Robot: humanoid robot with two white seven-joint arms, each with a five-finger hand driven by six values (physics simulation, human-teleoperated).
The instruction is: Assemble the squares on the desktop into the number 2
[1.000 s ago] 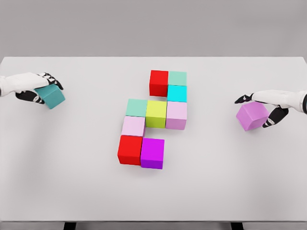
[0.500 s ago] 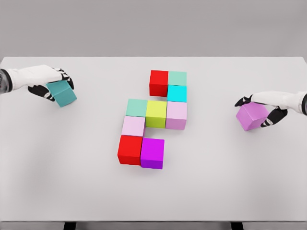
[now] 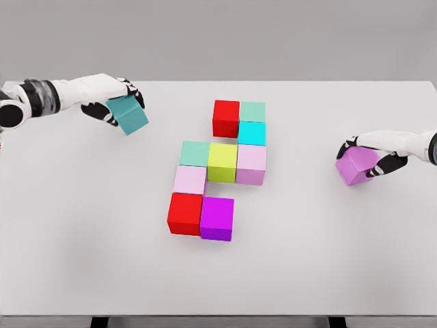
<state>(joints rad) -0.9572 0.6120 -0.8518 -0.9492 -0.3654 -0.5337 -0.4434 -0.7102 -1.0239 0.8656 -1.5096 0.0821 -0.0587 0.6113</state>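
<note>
Several coloured cubes sit joined mid-table: a red cube (image 3: 226, 118), mint cube (image 3: 252, 111) and cyan cube (image 3: 251, 133) on top, a mint, yellow-green (image 3: 222, 162) and pale pink row below, then a pale pink cube (image 3: 189, 180), a red cube (image 3: 185, 214) and a magenta cube (image 3: 217, 219). My left hand (image 3: 113, 99) holds a teal cube (image 3: 129, 114) lifted above the table at upper left. My right hand (image 3: 375, 154) is curled around a violet cube (image 3: 358, 165) at the right.
The white table (image 3: 321, 260) spans the view, with its far edge just behind the left hand. Open surface lies between each hand and the central cubes.
The left hand has carried the teal cube up and rightward toward the cluster. The right hand's fingers have closed tighter round the violet cube, which barely moved.
</note>
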